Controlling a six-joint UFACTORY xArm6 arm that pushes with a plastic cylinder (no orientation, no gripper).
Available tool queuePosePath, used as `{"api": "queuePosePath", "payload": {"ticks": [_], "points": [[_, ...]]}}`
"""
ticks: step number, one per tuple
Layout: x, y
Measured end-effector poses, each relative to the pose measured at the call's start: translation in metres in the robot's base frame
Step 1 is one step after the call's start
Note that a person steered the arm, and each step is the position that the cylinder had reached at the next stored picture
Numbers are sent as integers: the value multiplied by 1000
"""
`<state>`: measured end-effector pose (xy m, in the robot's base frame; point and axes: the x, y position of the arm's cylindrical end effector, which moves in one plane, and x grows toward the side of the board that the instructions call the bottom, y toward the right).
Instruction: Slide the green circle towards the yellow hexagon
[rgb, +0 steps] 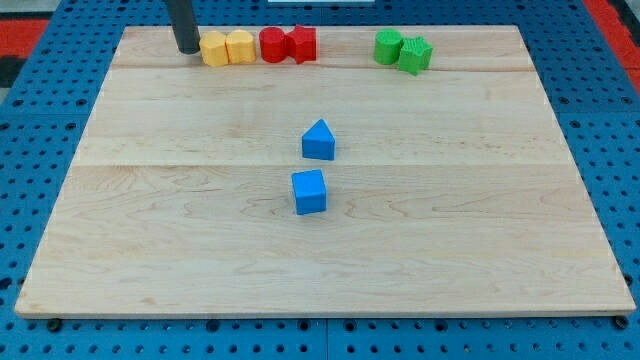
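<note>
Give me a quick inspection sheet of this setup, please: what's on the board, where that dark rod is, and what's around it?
Surface: pale wooden board, flat, no marks seen.
Job's things: green circle near the view's top right, touching a green star-like block; yellow hexagon near the top left.
Clutter: second yellow block against the hexagon; two red blocks side by side; blue triangular block and blue cube mid-board.
Grippers: the dark rod; my tip rests just left of the yellow hexagon, far from the green circle.
Cables: nothing seen.
Surroundings: blue perforated base; red patches at the top corners.
</note>
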<state>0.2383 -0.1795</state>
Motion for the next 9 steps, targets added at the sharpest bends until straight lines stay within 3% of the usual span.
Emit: {"api": "queuePosePath", "payload": {"ticks": [1, 3, 6, 8, 9], "points": [[1, -1], [50, -5], [67, 190], [1, 203], [-31, 235]]}}
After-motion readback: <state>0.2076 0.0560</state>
